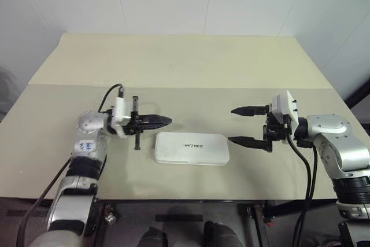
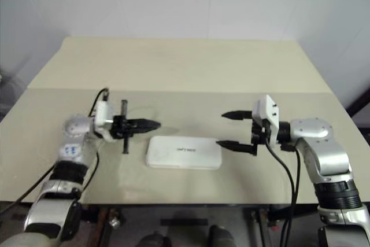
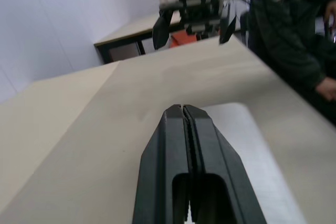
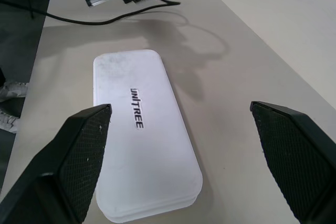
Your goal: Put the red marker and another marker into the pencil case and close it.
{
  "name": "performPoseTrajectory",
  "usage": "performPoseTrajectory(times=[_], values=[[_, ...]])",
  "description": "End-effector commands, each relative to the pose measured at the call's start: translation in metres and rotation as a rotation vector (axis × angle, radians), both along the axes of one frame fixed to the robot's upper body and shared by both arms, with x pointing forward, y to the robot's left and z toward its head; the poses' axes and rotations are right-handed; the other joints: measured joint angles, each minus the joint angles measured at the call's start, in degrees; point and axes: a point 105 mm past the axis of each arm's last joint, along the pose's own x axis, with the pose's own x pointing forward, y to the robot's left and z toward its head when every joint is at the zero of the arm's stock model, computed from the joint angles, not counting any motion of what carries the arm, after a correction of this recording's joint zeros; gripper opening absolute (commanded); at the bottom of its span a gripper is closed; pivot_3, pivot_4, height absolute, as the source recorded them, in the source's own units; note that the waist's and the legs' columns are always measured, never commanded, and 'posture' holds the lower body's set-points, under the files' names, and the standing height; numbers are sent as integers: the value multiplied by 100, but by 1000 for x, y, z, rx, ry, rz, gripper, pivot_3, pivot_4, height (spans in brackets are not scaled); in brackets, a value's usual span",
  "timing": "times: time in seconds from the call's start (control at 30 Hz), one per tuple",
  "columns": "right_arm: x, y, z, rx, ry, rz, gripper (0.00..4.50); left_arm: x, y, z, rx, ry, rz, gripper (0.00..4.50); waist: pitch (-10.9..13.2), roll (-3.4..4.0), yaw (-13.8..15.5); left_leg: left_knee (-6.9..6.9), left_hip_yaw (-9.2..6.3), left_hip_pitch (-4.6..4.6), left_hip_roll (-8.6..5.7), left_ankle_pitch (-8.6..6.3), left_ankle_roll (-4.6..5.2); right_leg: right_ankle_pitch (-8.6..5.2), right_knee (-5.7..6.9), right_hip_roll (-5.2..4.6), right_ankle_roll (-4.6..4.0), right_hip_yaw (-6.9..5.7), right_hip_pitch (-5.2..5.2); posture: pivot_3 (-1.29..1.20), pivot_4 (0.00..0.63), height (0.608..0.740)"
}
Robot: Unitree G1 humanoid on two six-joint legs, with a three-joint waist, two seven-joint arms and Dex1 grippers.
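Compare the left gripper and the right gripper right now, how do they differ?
The left gripper is shut, its fingers pressed together and holding nothing; the right gripper stands wide open. The left gripper points rightward from the left of the pencil case; the right gripper points leftward from its right. Both have black fingers, are empty, and hang above the table beside the closed case.

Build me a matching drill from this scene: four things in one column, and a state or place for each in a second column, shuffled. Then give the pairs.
Things:
1. left gripper
2. right gripper
3. pencil case
4. table

States or places:
A. lid down, lying flat between the two grippers
B. fingers spread wide apart
C. beige top, carrying the white box
D. fingers pressed together, holding nothing

Pairs: 1-D, 2-B, 3-A, 4-C
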Motion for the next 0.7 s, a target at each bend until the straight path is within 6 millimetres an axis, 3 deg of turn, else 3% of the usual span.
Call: performPoseTrajectory(times=[0.03,0.17,0.37,0.7], values=[[3,-3,13,-5,-53,10,4500,-17,13,13,-18,13,-14,1204,1,2,4,1,0,3,1,0,0,0,5,-2,0,1,0,0,150,740],[7,-2,14,-12,-57,21,4500,-34,37,3,39,80,19,2417,2,4,3,-1,-13,10,3,0,0,-1,9,-6,-2,7,1,0,150,740],[19,-6,15,-20,-61,22,4500,-38,58,2,78,104,68,4410,4,7,6,-3,-22,9,-1,-2,4,-1,4,-12,-3,9,1,0,150,740],[25,-13,21,-39,-96,1,4500,-41,81,6,131,100,89,4459,6,10,-3,-35,29,9,2,0,-1,-2,-14,-9,-3,7,-11,0,150,740]])
